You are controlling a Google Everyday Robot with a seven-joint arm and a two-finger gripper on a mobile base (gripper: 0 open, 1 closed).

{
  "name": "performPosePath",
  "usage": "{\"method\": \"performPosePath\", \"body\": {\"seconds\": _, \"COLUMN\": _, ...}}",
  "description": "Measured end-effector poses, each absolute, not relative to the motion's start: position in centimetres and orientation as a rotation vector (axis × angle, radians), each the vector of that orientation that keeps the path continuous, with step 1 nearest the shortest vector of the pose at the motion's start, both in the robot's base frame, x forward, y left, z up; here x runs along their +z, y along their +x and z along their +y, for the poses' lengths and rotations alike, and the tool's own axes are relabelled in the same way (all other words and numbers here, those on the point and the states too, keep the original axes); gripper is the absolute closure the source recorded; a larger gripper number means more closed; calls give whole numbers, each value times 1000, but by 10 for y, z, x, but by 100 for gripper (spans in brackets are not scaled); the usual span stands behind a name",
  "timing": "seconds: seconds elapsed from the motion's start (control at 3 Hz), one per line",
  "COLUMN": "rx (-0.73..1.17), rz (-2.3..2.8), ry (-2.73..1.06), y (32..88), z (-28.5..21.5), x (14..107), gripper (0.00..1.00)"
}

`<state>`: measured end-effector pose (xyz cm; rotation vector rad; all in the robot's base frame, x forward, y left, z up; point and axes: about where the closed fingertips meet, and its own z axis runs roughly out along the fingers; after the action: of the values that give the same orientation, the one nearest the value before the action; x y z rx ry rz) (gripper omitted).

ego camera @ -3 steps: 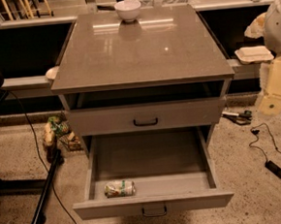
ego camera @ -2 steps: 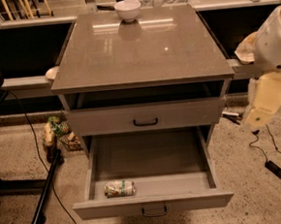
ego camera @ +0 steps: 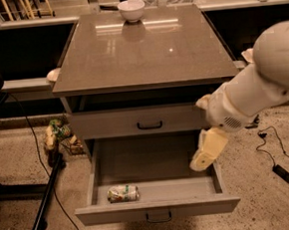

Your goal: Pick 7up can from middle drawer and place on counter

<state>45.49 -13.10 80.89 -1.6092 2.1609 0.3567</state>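
The 7up can [ego camera: 123,193] lies on its side at the front left of the middle drawer [ego camera: 157,209], which is pulled wide open. The counter [ego camera: 144,52] is the glossy grey-brown top of the cabinet above it. My gripper [ego camera: 202,161] hangs from the cream arm [ego camera: 262,83] over the right part of the open drawer. It is above the drawer floor, well to the right of the can and apart from it.
A white bowl [ego camera: 131,9] stands at the back of the counter. The top drawer [ego camera: 150,120] is shut. A black pole [ego camera: 48,194] and a small bundle [ego camera: 56,135] lie on the floor at the left. Cables and a power adapter [ego camera: 284,172] lie at the right.
My arm has swung in from the right edge, left and down, so the gripper now hangs over the right side of the open drawer. The can has not moved.
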Motion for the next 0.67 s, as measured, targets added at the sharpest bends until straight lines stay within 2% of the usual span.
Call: {"method": "performPosePath", "body": {"seconds": 0.67, "rx": 617, "rz": 2045, "ry": -1421, "y": 483, "z": -21, "x": 724, "gripper": 0}}
